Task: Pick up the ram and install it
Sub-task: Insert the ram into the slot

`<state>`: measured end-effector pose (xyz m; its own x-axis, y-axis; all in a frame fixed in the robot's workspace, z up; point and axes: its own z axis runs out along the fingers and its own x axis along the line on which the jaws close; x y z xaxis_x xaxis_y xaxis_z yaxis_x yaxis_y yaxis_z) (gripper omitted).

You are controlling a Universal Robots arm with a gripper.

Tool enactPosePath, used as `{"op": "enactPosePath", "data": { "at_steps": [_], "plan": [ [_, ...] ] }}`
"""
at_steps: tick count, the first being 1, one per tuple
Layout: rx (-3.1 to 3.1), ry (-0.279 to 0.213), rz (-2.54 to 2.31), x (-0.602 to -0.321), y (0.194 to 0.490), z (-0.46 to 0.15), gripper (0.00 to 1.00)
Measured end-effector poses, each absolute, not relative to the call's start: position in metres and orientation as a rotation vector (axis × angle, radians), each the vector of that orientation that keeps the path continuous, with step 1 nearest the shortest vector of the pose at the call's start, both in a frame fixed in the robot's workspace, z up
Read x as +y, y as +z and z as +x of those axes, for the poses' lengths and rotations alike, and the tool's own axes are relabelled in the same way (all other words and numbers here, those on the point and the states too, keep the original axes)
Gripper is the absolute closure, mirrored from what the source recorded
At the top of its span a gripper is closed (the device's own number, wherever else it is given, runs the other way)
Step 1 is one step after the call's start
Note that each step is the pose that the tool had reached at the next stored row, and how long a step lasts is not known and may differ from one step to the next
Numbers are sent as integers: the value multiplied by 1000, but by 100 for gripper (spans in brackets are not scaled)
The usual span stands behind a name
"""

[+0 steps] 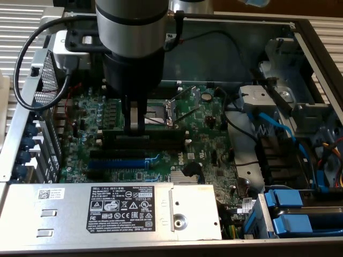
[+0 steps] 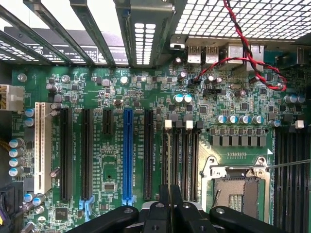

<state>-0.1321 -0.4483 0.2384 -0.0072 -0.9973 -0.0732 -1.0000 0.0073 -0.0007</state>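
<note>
Pinching the ram [image 1: 161,133] btwn fingers pressed close together, the gripper [image 1: 134,126] hangs straight down over the motherboard [image 1: 209,144], right at the black memory slots [image 1: 155,142]. The ram runs lengthwise along those slots and sticks out on both sides of the fingers. Its middle is hidden behind them. Can't tell if its lower edge sits in a slot or just above one, since it's dark on dark there.

In the wrist view the gripper [image 2: 170,196] shows as black finger bodies cut off by the frame edge, tips lined up w/ the memory slots. The ram is edge-on there and hard to pick out.

Just beside the slots is the CPU socket [image 1: 161,110], partly masked by the arm in the exterior view. On the slots' other side comes a black expansion slot [image 1: 134,152], then the blue slot [image 1: 115,163].

Further out, a labelled metal cover [image 1: 120,206] hides the board's near part. Blue cables [image 1: 278,126] lie at the exterior view's right. A black cable [image 1: 21,69] loops at the exterior view's left, its end lost behind the arm. A red-black wire pair [image 2: 243,53] crosses the port end, cut off by the frame.
</note>
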Motion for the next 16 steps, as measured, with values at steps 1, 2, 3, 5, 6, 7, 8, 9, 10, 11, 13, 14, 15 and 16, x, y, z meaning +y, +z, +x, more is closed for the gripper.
{"op": "enactPosePath", "data": {
  "at_steps": [1,2,3,5,6,7,8,9,10,11,13,14,15,16],
  "plan": [
    [2192,79,-2176,-448,238,-132,87],
    [2192,79,-2176,-448,238,-132,87],
    [2192,79,-2175,-448,238,-132,87],
    [2194,79,-2173,-448,238,-132,87],
    [2194,79,-2173,-448,238,-132,87],
    [2194,79,-2173,-448,238,-132,87],
    [2194,79,-2173,-448,238,-132,87],
    [2194,79,-2173,-448,238,-132,87],
    [2194,79,-2173,-448,238,-132,87],
    [2194,79,-2173,-448,238,-132,87],
    [2194,79,-2173,-448,237,-132,87],
    [2194,79,-2173,-448,237,-132,87],
    [2194,79,-2173,-448,237,-132,87],
    [2194,79,-2173,-448,237,-132,87]
  ]
}}
